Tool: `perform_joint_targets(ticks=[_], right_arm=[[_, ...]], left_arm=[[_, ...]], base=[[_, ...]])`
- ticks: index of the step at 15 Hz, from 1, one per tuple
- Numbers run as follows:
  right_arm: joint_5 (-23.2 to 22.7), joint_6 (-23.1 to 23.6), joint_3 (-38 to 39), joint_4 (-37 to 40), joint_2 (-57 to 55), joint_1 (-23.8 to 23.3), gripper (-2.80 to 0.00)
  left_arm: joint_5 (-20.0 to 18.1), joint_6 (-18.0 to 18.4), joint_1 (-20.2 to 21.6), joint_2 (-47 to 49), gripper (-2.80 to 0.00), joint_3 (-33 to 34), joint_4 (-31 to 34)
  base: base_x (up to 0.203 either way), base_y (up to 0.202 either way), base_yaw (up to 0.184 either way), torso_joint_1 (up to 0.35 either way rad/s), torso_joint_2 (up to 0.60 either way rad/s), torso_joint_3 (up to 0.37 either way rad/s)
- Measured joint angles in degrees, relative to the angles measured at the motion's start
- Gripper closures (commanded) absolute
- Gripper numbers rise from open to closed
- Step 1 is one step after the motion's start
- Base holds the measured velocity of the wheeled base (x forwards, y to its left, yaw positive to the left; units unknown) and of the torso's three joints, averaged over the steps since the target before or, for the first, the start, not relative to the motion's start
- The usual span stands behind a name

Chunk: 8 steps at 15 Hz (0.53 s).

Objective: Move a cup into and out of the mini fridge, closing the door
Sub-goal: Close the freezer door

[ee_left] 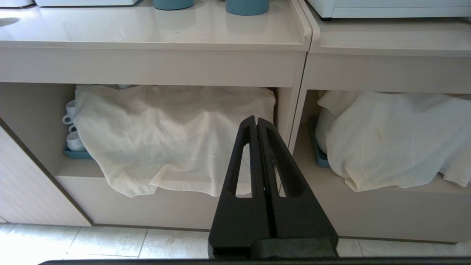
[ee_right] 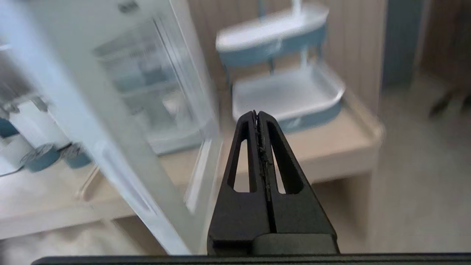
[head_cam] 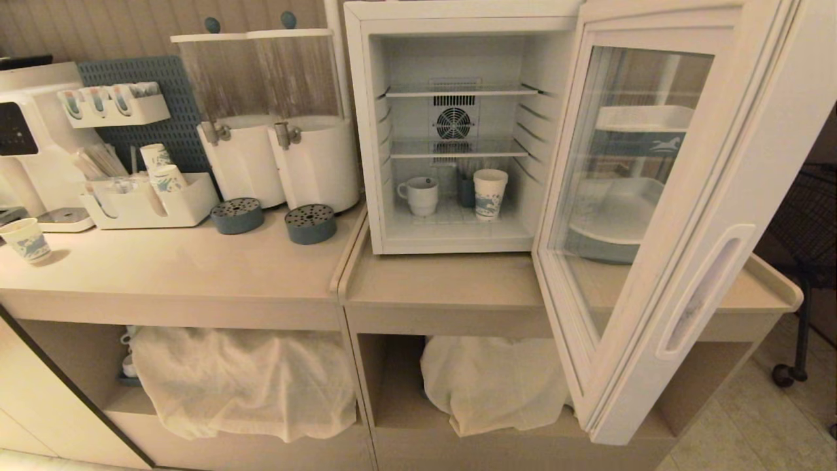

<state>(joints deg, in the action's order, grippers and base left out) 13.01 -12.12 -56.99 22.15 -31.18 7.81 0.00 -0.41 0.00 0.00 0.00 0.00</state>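
The white mini fridge (head_cam: pixel 366 131) stands on the right counter with its glass door (head_cam: pixel 654 216) swung wide open toward me. Inside, on the bottom wire shelf, sits the squat white cup (head_cam: pixel 420 195) with its handle to the left, beside a blue-patterned paper cup (head_cam: pixel 490 193). Neither arm shows in the head view. My right gripper (ee_right: pixel 256 112) is shut and empty, out in front of the counter to the right of the open door (ee_right: pixel 121 158). My left gripper (ee_left: pixel 255 118) is shut and empty, parked low before the cloth-covered lower shelves.
Two drink dispensers (head_cam: pixel 281 157), two round blue drip trays (head_cam: pixel 310 224), an organiser with paper cups (head_cam: pixel 150 203) and a water machine (head_cam: pixel 33 137) fill the left counter. A blue-and-white tiered tray (ee_right: pixel 287 92) stands right of the fridge. White cloths (ee_left: pixel 173 136) cover the lower shelves.
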Motion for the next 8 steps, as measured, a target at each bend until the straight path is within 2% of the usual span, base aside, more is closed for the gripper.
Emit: perform_joint_targets(ticks=[2,3,4,5,6,8], right_arm=[[1.97,-4.85,-2.9,-1.77,-10.83,1.4,0.0],[1.13,-6.74,-3.59,-3.63,-15.85,0.2,0.0],[-1.74,-8.08,-4.14,-5.99,-20.99,-2.9,0.0],[-6.85,-8.5,-4.5,-8.11,-25.32,-6.54,0.0],[-13.83,-7.98,-4.69,-9.9,-28.92,-10.09,0.0],[-32.07,-4.25,-4.35,-14.02,-35.28,-16.7,0.0]], left_arm=[[0.0,0.0,0.0,0.0,0.0,0.0,0.0],[0.0,0.0,0.0,0.0,0.0,0.0,0.0],[0.0,0.0,0.0,0.0,0.0,0.0,0.0],[0.0,0.01,0.0,0.0,0.0,0.0,0.0],[0.0,0.0,0.0,0.0,0.0,0.0,0.0],[0.0,0.01,0.0,0.0,0.0,0.0,0.0]], base=[[0.0,0.0,0.0,0.0,0.0,0.0],[0.0,0.0,0.0,0.0,0.0,0.0],[0.0,0.0,0.0,0.0,0.0,0.0],[0.0,0.0,0.0,0.0,0.0,0.0],[0.0,0.0,0.0,0.0,0.0,0.0],[0.0,0.0,0.0,0.0,0.0,0.0]])
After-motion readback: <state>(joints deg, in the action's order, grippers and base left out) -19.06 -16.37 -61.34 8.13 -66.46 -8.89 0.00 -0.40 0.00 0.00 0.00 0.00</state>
